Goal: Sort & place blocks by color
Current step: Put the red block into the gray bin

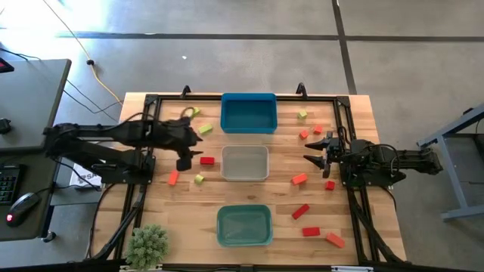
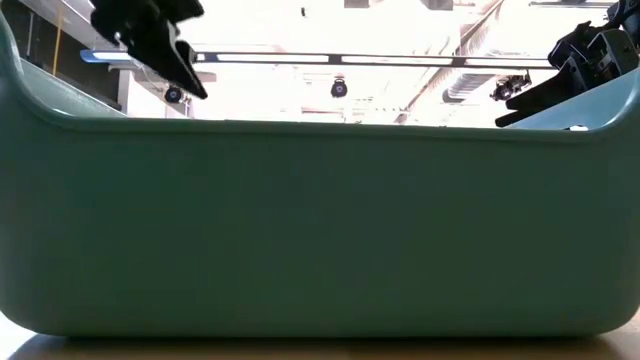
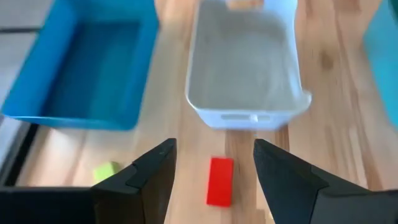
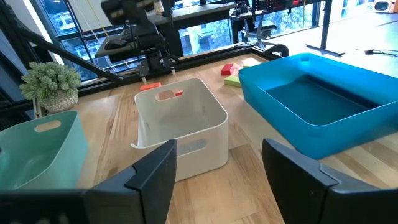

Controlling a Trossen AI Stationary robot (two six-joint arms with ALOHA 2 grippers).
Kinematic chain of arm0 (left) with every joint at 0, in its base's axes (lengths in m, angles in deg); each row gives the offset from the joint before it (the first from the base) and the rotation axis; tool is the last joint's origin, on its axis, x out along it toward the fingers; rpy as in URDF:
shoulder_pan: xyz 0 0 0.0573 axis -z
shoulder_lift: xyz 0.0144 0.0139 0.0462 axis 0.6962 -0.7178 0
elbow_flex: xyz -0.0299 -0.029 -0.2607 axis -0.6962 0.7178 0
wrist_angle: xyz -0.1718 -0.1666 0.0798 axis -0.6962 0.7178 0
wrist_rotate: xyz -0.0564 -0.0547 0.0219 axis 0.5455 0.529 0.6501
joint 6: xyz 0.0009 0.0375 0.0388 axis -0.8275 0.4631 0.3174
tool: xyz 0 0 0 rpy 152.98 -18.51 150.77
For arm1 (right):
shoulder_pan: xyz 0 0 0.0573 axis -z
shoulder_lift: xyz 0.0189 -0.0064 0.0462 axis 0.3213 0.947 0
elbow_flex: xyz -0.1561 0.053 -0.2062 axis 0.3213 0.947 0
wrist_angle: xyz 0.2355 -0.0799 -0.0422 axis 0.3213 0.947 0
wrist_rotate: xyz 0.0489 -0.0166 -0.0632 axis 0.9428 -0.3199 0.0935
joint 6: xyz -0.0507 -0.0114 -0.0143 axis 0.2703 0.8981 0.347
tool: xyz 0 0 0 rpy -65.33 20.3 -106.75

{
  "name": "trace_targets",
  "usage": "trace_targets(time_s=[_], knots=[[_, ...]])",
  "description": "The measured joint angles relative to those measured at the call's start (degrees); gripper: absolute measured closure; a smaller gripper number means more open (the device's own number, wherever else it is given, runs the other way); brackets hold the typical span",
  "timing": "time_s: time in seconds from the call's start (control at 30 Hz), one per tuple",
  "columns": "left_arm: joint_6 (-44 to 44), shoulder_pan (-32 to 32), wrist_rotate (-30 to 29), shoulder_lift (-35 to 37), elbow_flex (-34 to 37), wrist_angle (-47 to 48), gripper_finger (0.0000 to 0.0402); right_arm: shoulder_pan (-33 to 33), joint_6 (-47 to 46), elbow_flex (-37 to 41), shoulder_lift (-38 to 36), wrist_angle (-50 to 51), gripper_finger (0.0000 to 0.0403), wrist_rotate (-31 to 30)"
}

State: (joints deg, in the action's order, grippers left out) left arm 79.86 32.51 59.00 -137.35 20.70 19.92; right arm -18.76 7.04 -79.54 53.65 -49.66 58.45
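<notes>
Red, orange and yellow-green blocks lie scattered on the wooden table on both sides of the bins. My left gripper [image 1: 190, 157] [image 3: 214, 171] is open and hovers above a red block [image 1: 206, 160] [image 3: 220, 180], which lies flat on the table in line with the gap between the fingers, untouched. A yellow-green block [image 3: 107, 171] lies beside it. My right gripper [image 1: 311, 151] [image 4: 217, 180] is open and empty on the clear-grey bin's right, with red and orange blocks [image 1: 299, 179] near it.
Blue bin [image 1: 248, 113] at the far side, clear-grey bin [image 1: 244, 163] in the middle, teal bin [image 1: 244, 225] near; its wall [image 2: 320, 230] fills the low view. A small potted plant [image 1: 148, 243] stands at the near left corner. A dark frame [image 1: 144, 121] borders the table.
</notes>
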Motion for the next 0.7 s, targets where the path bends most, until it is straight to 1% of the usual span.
trace_targets(time_s=[0.13, 0.4, 0.7], knots=[[1.1, 0.0, 1.6, -5.6, 0.0, 0.9, 0.0199, 0.0, 0.0, 0.0, 0.0, 0.0, 0.0179, 0.0], [1.6, 0.0, 1.8, -15.7, 0.0, 0.7, 0.0199, 0.0, 0.0, 0.0, 0.0, 0.0, 0.0179, 0.0], [1.6, 0.0, 1.7, -24.6, 0.0, -0.1, 0.0199, 0.0, 0.0, 0.0, 0.0, 0.0, 0.0179, 0.0]])
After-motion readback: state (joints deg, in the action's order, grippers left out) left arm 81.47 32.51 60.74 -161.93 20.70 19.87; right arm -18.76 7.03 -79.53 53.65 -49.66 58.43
